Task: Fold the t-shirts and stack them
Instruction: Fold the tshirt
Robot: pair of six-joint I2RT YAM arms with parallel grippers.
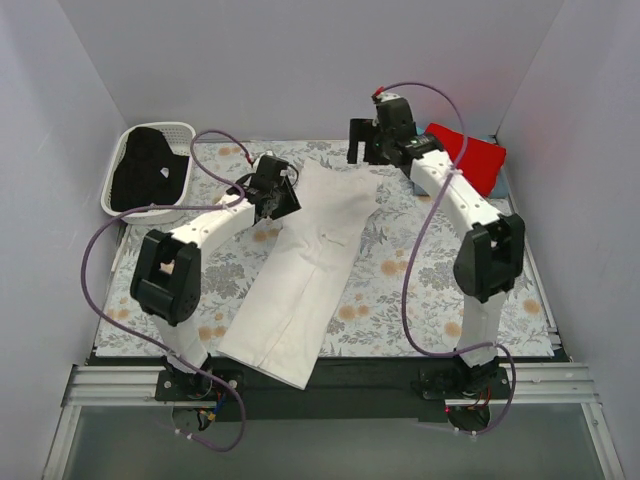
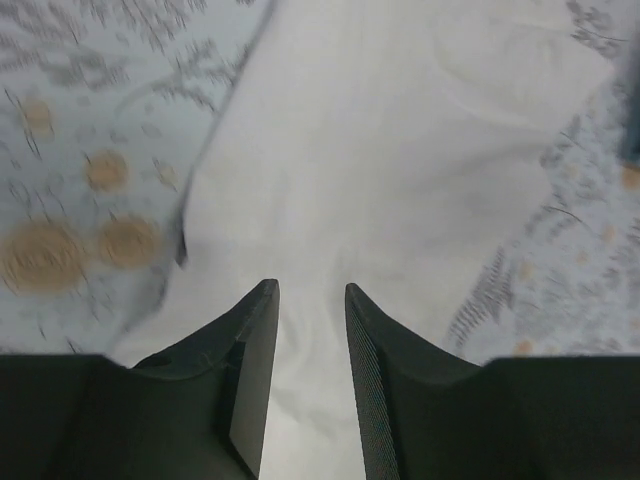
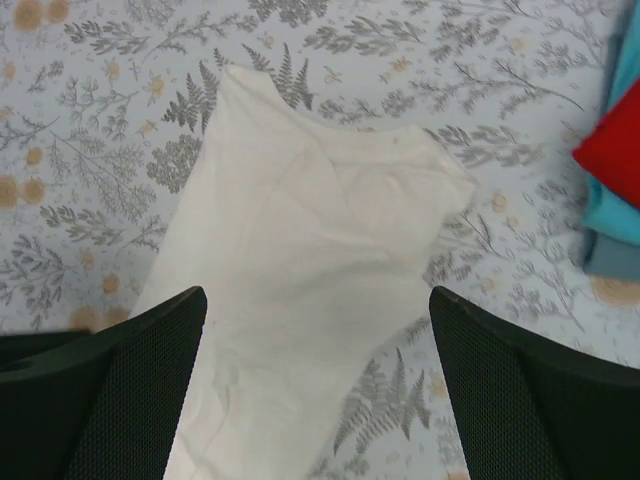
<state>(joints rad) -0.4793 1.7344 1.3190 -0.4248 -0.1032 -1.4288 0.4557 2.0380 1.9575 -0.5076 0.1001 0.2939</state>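
A white t-shirt [image 1: 310, 260], folded into a long strip with no print showing, lies diagonally on the table, its near end hanging over the front edge. My left gripper [image 1: 277, 192] is at the strip's upper left edge. In the left wrist view [image 2: 309, 287] its jaws stand a little apart, low over the white cloth [image 2: 400, 130]. My right gripper [image 1: 368, 140] hovers over the shirt's far end [image 3: 310, 230], wide open and empty [image 3: 317, 292]. A red t-shirt [image 1: 468, 155] lies folded on a teal one [image 3: 620, 215] at the far right. A black t-shirt [image 1: 145, 175] lies in the basket.
The white lattice basket [image 1: 175, 127] stands at the far left corner. The floral table cloth [image 1: 400, 300] covers the table. White walls close in the left, right and back sides. Purple cables loop from both arms.
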